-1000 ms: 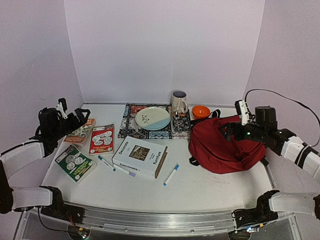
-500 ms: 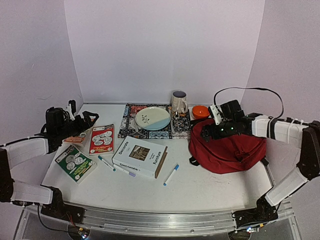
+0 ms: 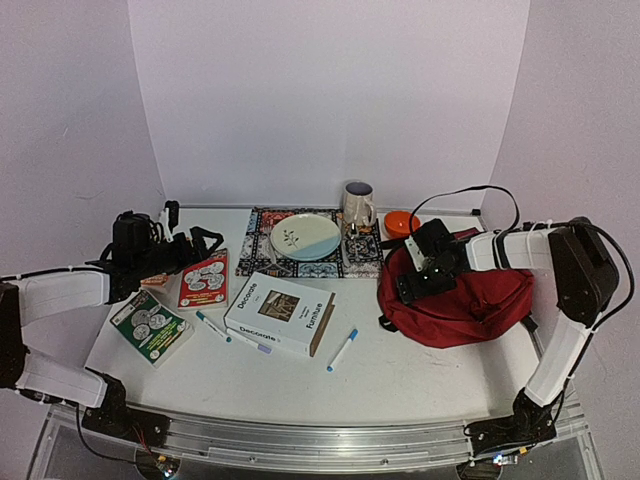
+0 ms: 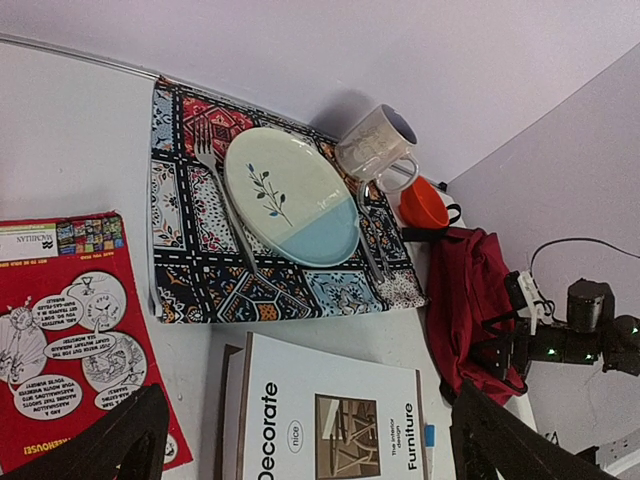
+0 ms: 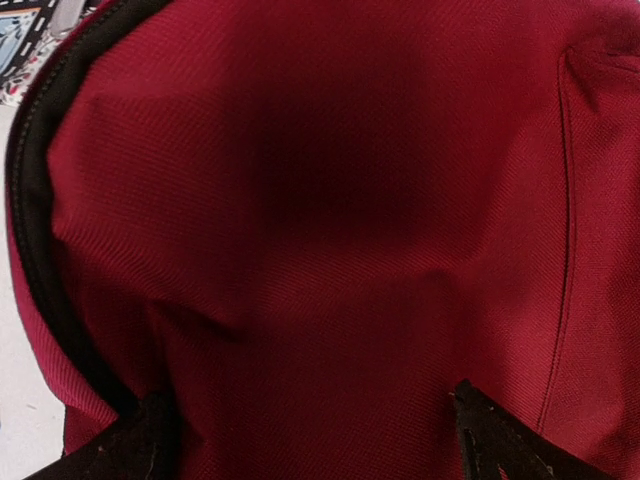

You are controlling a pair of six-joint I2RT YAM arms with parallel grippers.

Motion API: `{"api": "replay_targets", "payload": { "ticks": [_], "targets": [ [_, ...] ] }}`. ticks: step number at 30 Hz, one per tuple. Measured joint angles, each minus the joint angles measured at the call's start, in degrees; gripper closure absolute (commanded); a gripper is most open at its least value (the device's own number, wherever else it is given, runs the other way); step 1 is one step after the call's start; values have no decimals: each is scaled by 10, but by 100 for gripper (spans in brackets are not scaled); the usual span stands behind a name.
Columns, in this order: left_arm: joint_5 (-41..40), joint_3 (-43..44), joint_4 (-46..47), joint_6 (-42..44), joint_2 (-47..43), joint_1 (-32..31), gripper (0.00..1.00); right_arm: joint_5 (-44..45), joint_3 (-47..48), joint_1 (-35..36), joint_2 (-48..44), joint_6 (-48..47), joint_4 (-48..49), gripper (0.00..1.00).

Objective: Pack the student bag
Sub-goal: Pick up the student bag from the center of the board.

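Jaws wide and empty both sides, right pair over student bag [image 3: 480,305] edge

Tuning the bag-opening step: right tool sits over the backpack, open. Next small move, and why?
Probably ease the right tool down and close it on the fabric beside the black zipper edge. It is open and holds nothing, the dark-red backpack fills its wrist view, and the bag looks shut from above, so it likely needs opening before anything goes in.
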Motion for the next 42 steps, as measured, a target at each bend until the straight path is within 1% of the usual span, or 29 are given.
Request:
{"api": "replay_targets", "payload": {
  "ticks": [9,13,21,33,37,42],
  "targets": [
    [-6,0,0,2,-4,-5,0,28,10,3,-1,0,-21,4],
    [-6,0,0,2,-4,-10,1,22,15,14,-1,0,-30,4],
    [-6,2,0,2,-2,-28,1,2,39,66,-11,-2,-60,4],
    [-12,24,-1,3,33,-48,1,-33,40,78,-15,-6,-97,3],
    [-17,29,0,3,35,-59,1,-34,46,90,-24,-5,-121,2],
    [-19,30,0,4,38,-66,1,-23,49,92,-34,-2,-129,2]
  ]
}}
